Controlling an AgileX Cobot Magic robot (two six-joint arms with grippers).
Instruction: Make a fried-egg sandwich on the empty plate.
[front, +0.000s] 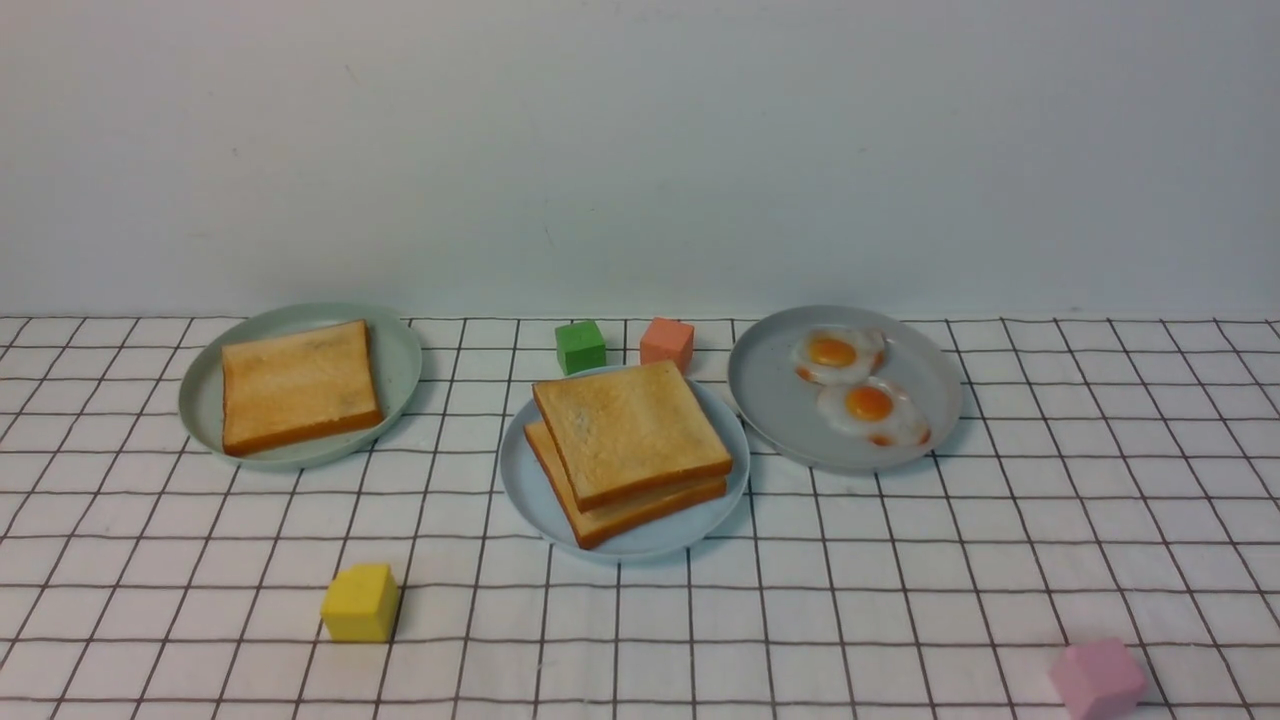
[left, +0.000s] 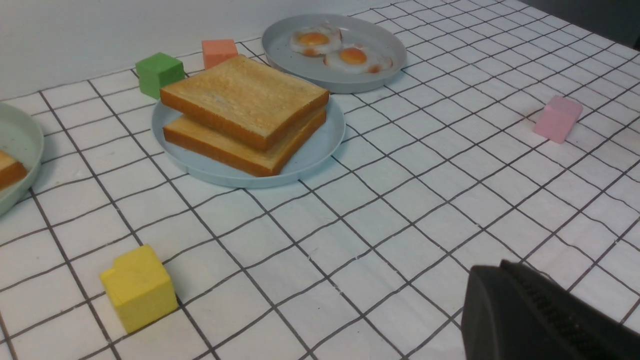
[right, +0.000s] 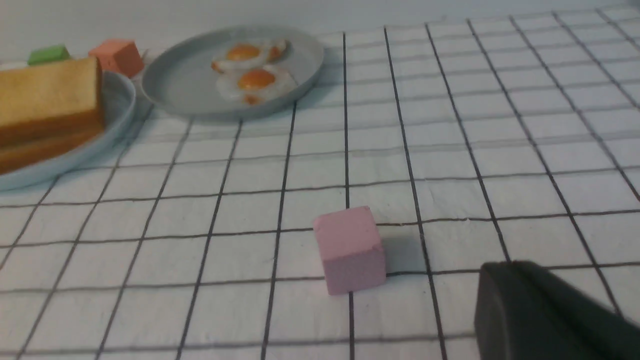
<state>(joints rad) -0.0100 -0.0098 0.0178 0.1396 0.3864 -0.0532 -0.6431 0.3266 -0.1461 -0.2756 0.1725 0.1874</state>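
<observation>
Front view: the light blue plate (front: 530, 500) sits mid-counter and carries two toast slices (front: 630, 430) stacked one on the other, the top one turned slightly off the lower. No egg shows between them from here. To the robot's left, a pale green plate (front: 400, 360) holds a single toast slice (front: 298, 385). To the right, a grey plate (front: 770, 400), just beside the blue plate's rim, holds two fried eggs (front: 862, 388). A green cube (front: 580, 346) and an orange cube (front: 667, 343) stand just behind the blue plate; a yellow cube (front: 360, 602) lies near the front left, and a pink cube (front: 1096, 680) at the front right edge. Neither arm shows here. The checked cloth on the counter (front: 900, 580) lies bare across the front middle.

Left wrist view: only here does the left hand (left: 540, 315) show, as a dark block low in the corner, its fingers together on nothing. It also gives the stack's side, both crusts visible, whatever lies between the slices hidden. The yellow cube is nearest; there is open cloth between the hand and the blue plate.

Right wrist view: the right hand (right: 545, 310) appears as a dark wedge, closed and empty, near the pink cube but apart from it. The grey plate and eggs lie beyond, across bare cloth.
</observation>
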